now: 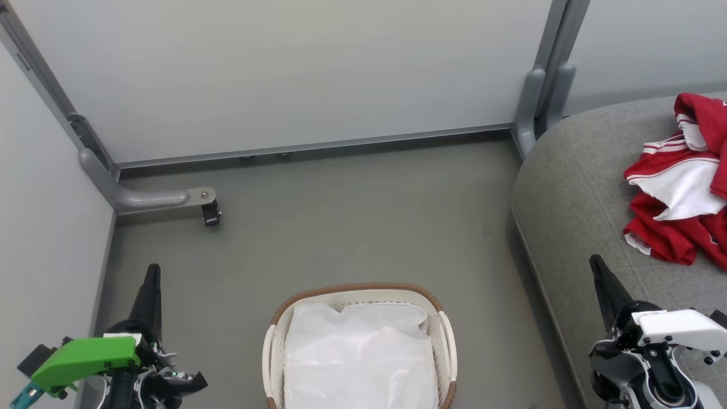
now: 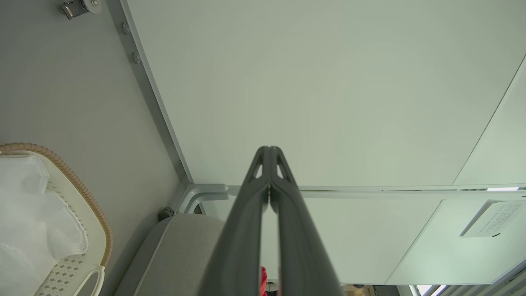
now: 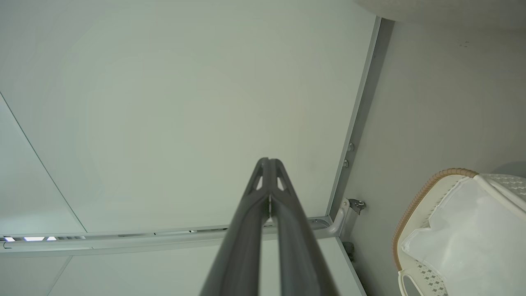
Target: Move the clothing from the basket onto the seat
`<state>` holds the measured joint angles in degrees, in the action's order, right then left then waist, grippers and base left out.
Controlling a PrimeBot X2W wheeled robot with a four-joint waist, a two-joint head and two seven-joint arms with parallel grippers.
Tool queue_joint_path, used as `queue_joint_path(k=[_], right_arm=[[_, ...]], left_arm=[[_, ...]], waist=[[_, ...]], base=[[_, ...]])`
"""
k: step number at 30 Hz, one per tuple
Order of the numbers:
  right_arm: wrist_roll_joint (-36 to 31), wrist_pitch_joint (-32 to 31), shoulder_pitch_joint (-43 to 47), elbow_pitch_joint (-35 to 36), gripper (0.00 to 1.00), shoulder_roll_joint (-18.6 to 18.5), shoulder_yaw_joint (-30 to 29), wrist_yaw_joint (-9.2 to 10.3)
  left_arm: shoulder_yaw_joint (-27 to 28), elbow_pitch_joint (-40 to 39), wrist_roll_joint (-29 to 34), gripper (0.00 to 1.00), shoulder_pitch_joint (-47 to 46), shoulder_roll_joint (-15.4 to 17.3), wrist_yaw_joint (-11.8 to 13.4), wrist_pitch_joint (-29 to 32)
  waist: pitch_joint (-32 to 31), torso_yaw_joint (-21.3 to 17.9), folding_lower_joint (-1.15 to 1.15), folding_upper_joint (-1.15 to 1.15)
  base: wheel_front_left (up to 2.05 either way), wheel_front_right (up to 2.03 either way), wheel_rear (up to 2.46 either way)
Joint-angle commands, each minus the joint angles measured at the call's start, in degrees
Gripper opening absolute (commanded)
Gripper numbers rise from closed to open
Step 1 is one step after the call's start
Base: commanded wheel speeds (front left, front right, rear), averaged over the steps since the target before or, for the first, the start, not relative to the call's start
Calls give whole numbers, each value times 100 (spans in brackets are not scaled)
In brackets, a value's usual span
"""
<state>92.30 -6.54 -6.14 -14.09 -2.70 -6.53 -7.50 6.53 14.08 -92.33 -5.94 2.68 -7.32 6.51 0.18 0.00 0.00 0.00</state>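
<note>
We think this is a test room, not a real home. The walls are big plain pale panels held in grey metal posts, and one foot has a little wheel. The floor is smooth and grey. A grey sofa with red clothes on it and a washing basket make it look a bit like a home.

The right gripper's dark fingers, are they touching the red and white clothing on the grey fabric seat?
Apart. Head view shows bare grey seat between the right gripper and the clothing.
</note>
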Motion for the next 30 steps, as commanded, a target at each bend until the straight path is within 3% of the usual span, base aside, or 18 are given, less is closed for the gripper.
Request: queue_joint_path(k=[1, 30], right_arm=[[21, -19, -12, 20, 0, -34, -9, 2], [22, -19, -12, 20, 0, -34, -8, 2]], left_arm=[[11, -10, -19, 0, -59, 38, -38, 24], [12, -10, -18, 0, -59, 38, -37, 24]], waist=[[0, 0, 0, 0], [0, 0, 0, 0]], base=[[0, 0, 0], [0, 0, 0]])
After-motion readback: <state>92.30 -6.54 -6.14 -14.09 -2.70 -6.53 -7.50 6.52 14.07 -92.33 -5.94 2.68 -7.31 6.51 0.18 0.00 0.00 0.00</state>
